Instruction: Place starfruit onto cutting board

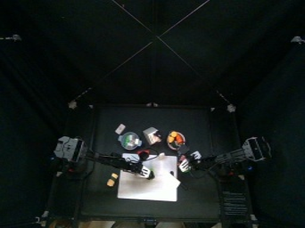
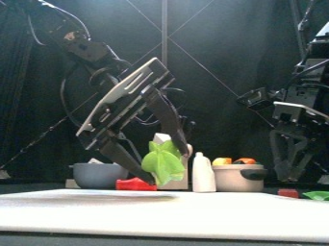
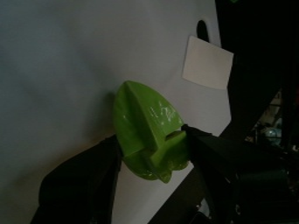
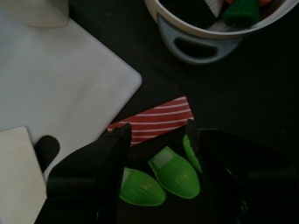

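Note:
The starfruit (image 3: 147, 133), a small ribbed green fruit, is clamped between the jaws of my left gripper (image 3: 158, 162). In the front view the starfruit (image 2: 164, 163) hangs just above the far edge of the white cutting board (image 2: 167, 213). From above, the left gripper (image 1: 145, 169) is over the middle of the cutting board (image 1: 161, 189). My right gripper (image 4: 158, 166) hovers over the table beside the board's right edge (image 4: 59, 87). Its jaws stand apart.
A green lump (image 4: 163, 179) and a red striped piece (image 4: 155, 119) lie on the table under the right gripper. Behind the board stand a grey bowl (image 2: 96, 174), a red piece (image 2: 135, 184), a white bottle (image 2: 202, 173) and a bowl of fruit (image 2: 240, 174). A pale lump (image 1: 112, 181) lies left of the board.

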Controlling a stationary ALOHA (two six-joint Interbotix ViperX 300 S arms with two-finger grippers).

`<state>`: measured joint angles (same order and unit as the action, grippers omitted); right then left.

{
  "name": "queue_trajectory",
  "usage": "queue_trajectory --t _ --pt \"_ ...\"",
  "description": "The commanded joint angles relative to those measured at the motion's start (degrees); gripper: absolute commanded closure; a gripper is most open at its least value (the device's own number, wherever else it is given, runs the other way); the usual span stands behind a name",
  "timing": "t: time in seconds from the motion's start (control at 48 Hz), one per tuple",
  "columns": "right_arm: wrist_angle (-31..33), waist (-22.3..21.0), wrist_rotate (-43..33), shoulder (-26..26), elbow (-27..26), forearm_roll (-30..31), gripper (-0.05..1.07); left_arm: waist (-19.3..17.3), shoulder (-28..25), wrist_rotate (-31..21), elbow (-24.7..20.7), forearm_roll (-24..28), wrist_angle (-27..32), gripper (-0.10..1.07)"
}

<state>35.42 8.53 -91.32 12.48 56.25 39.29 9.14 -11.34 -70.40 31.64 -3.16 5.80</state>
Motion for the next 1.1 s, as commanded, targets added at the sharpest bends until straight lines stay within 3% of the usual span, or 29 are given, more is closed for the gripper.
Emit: queue_trajectory --t 0.0,0.479,0.75,1.083 --pt "0.0 -0.1 0.0 0.6 -0.8 0.2 0.15 0.3 1.1 0.4 -0.5 0.3 -0.4 0.10" --pt "-0.1 -0.1 0.0 0.6 -0.7 0.2 0.15 0.4 1.3 0.8 1.1 0.1 -3.8 0.09" --pt "-0.1 -0.1 0.0 0.6 -0.7 0.2 0.15 1.0 1.5 1.0 1.4 0.4 -4.0 -0.06" --pt "-0.1 0.0 0.0 0.6 -0.7 0.2 0.15 0.8 3.3 0.9 2.2 0.4 -4.2 -0.06"
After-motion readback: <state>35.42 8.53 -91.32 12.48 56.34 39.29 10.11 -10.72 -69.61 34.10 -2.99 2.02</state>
